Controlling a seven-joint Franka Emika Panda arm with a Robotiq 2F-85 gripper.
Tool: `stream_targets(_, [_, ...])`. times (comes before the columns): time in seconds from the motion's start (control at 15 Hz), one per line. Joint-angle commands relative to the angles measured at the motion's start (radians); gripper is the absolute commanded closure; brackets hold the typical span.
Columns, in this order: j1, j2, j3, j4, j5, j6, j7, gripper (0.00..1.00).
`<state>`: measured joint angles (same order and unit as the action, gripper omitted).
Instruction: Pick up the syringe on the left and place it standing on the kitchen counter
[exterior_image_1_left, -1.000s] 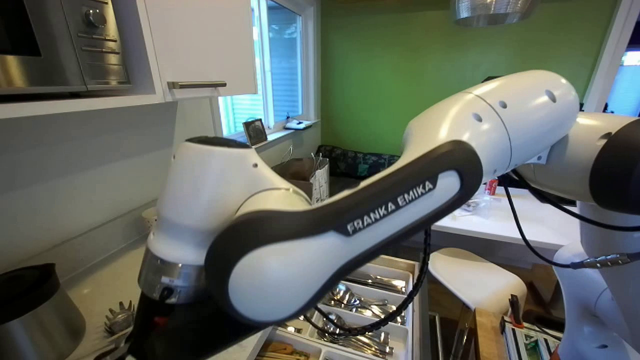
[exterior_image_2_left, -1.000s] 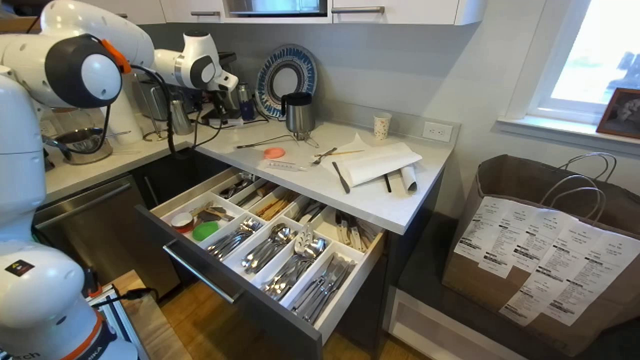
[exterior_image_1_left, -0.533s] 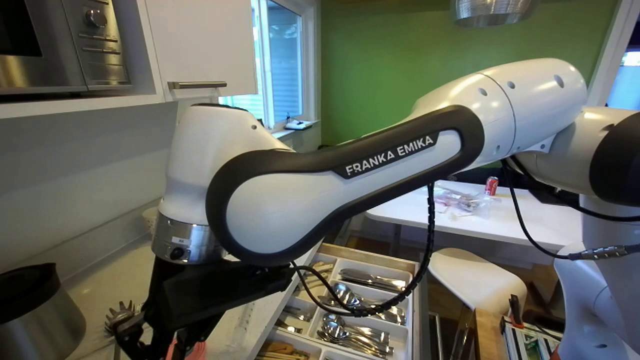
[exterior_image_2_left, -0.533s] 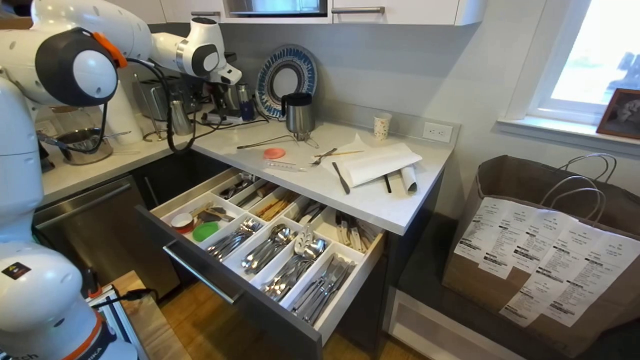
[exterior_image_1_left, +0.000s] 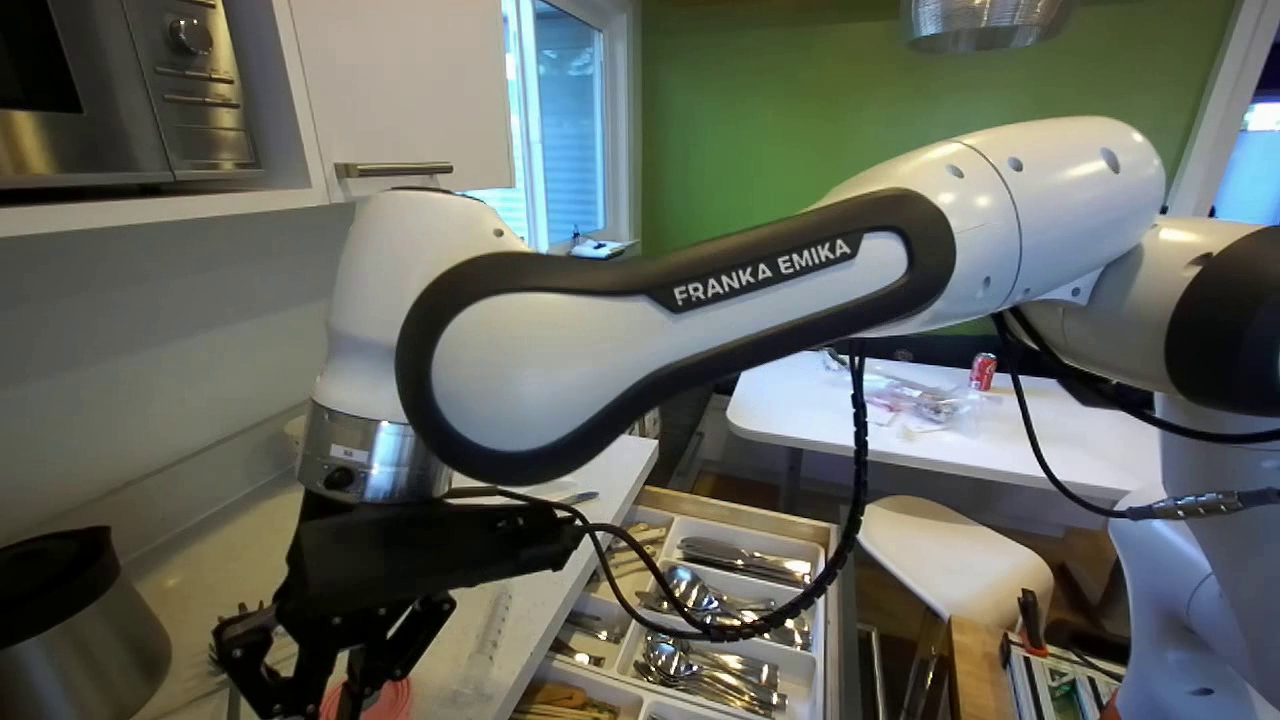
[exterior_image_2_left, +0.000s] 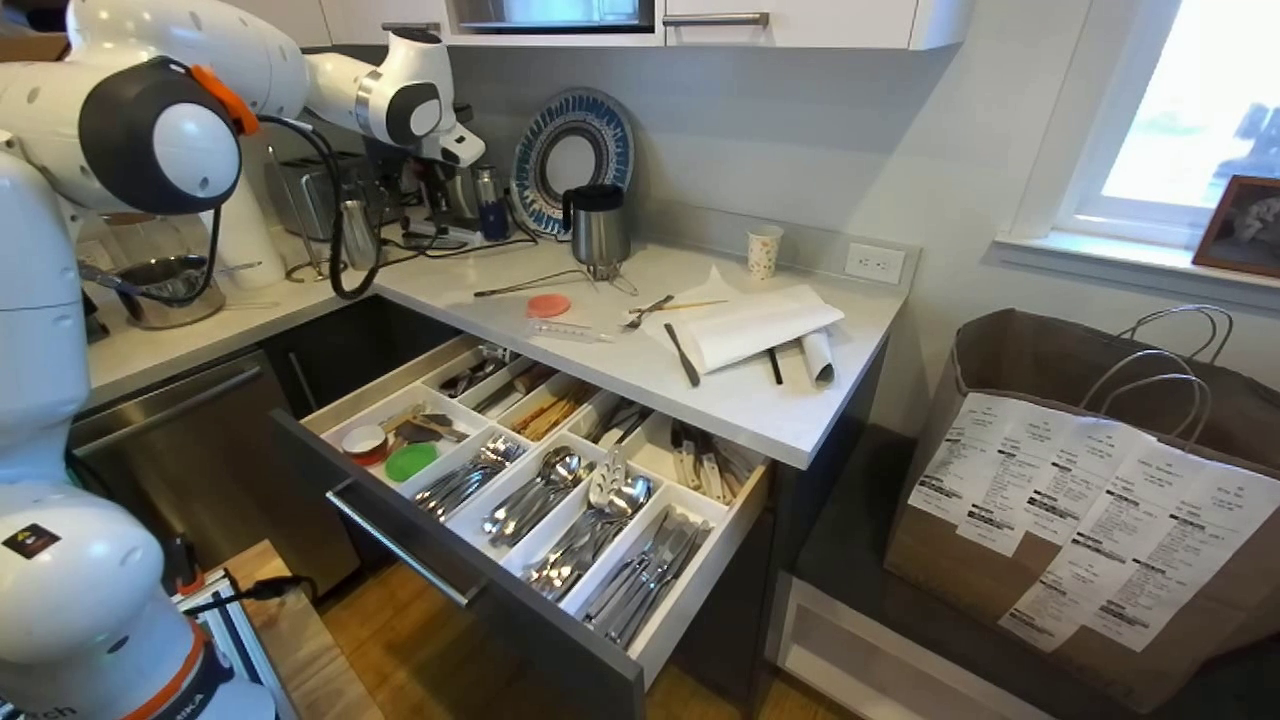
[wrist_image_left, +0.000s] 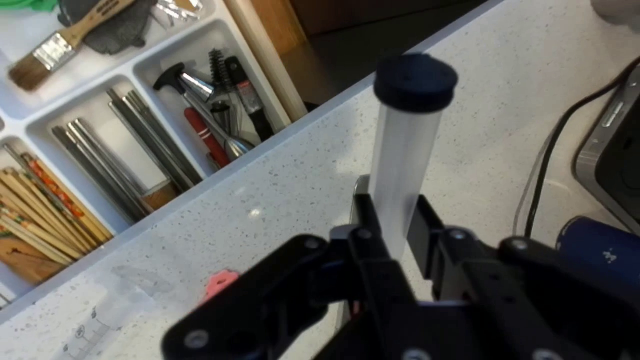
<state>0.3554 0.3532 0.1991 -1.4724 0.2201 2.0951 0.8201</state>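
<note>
Speckled surface (wrist_image_left: 295, 185) below; the hand (wrist_image_left: 395, 212) clasps a syringe (wrist_image_left: 406, 140), long axis slanting, black end nearest in the wrist view.

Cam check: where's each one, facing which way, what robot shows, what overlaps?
Wrist view: on the wrist, looking down past the gripper, closed on a black-ended tube, at counter and drawer.
In an exterior view: above the counter, facing along it toward a green wall; arm crosses, gripper at frame bottom.
In an exterior view: raised before the drawer, facing the back wall; arm along left edge.
All three show the drawer; both exterior views share the arm and steel pitcher.
</note>
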Motion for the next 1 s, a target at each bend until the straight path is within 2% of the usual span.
stream_targets(0.0, [-0.035, 0.072, 0.011, 0.142, 0.122, -0.132, 0.066, 0.95])
stream_targets(0.33, [-0.084, 0.198, 0.022, 0.322, 0.292, -0.296, 0.105, 0.95])
stream_targets(0.93, [-0.193, 0.437, 0.031, 0.530, 0.559, -0.522, 0.186, 0.95])
